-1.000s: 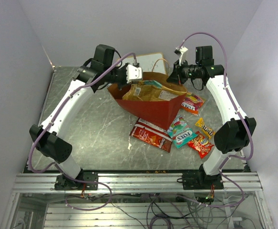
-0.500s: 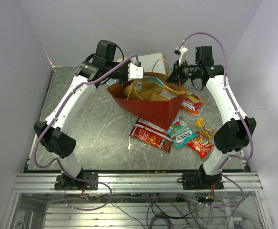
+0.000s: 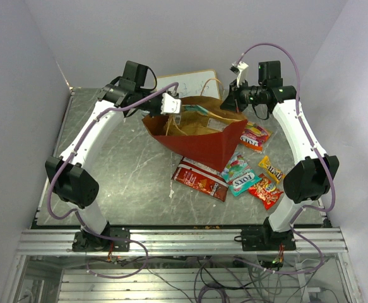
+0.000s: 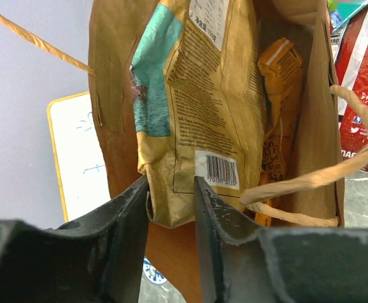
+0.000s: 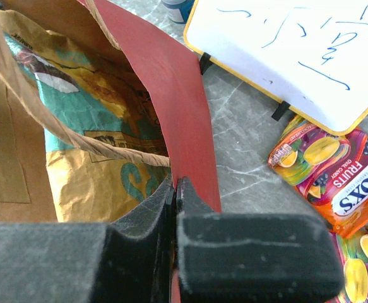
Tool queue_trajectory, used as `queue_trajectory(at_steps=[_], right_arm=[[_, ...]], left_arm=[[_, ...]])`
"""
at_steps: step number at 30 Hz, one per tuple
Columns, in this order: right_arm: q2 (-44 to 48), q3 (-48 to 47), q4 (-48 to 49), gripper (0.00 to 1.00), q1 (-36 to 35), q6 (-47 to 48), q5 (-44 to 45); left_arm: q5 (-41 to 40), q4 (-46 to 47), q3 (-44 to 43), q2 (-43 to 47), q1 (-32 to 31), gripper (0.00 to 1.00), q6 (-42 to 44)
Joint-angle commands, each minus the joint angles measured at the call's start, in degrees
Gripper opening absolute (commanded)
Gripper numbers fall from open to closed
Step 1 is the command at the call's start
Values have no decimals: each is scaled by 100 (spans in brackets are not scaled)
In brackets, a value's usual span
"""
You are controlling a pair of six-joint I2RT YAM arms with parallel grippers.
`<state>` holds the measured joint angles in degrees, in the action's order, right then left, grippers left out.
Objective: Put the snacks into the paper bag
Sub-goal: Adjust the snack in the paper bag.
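The left fingers [image 4: 127, 221] stand a little apart at the lower middle of the left wrist view. The bottom edge of a gold-and-teal packet [image 4: 196, 107], barcode showing, sits in the gap between them — whether either pad touches it cannot be told. That packet stands on end inside the paper bag [image 4: 300, 126], against its brown inner wall, with an orange packet [image 4: 278, 88] tucked just to its right. A twisted paper handle [image 4: 322, 180] loops across the lower right of that frame.

The right fingers [image 5: 247, 252] are pressed together at the bottom of the right wrist view, pinching the bag's red rim between them. The gold-and-teal packet shows inside the bag at the left of that frame.

In the overhead view the bag sits in the upper middle of the frame on the table [image 3: 127, 170], mouth open upward. The left fingers are at its upper left rim and the right fingers at its upper right rim. A yellow-framed whiteboard [image 3: 193, 82] stands just behind it.

The other snacks lie on the table outside the bag:
- An orange Foxs fruit packet [image 3: 254, 136] lies just right of the bag.
- A long red chip bag [image 3: 199, 180] lies just below the bag.
- Two teal packets [image 3: 239, 173] lie beside the chip bag, to its right.
- A yellow packet [image 3: 271, 169] and a red-orange packet [image 3: 264, 191] lie nearer the lower right.
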<state>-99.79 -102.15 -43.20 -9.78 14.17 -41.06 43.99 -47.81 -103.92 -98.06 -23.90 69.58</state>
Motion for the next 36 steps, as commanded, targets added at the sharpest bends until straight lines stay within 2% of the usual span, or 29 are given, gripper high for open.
queue_trajectory(at_steps=[1,5,9,13,18,26,29,33,36], right_arm=[[55,-12,-14,0,-15,4,-57],[84,51,4,0,-15,-10,-85],[147,117,3,0,-13,-20,-87],[211,176,22,0,-15,-19,-57],[227,180,-48,0,-13,-25,-189],[361,112,-291,0,-8,195,-414],[421,121,-374,0,-7,306,-407],[480,143,-475,0,-15,411,-351],[512,128,-496,0,-15,439,-242]], left_arm=[[9,282,192,267,-9,46,-258],[-51,243,126,291,-8,48,-306],[12,-910,-372,-45,-146,48,230],[-295,-1999,-855,-490,-448,47,812],[-996,-1712,-635,-495,-730,38,912],[-1906,-1262,-283,-287,-784,9,1902],[-2280,-925,-217,-267,-768,7,1989],[-2392,-1098,-521,-450,-612,7,2069],[-2559,-1106,-364,-408,-507,7,2252]])
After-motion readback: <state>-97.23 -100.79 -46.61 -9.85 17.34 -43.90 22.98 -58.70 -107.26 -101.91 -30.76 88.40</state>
